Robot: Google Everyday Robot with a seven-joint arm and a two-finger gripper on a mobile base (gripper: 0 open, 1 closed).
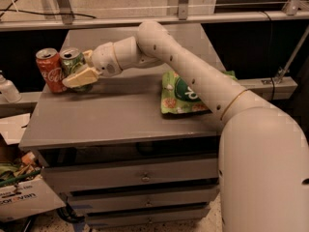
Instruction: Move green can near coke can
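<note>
The green can (72, 64) stands upright at the back left of the grey cabinet top (111, 115), right beside the red coke can (49, 70), almost touching it. My gripper (78, 75) is at the green can, with one pale finger (81, 76) across its front and the other finger behind it. The fingers are opening around the green can. The lower part of the green can is hidden by the finger. My white arm reaches in from the right.
A flat green snack bag (182, 94) lies on the right part of the top, partly under my arm. A white bottle (7, 88) stands off the left edge. A cardboard box (21, 197) sits on the floor at lower left. Drawers (145, 178) face forward.
</note>
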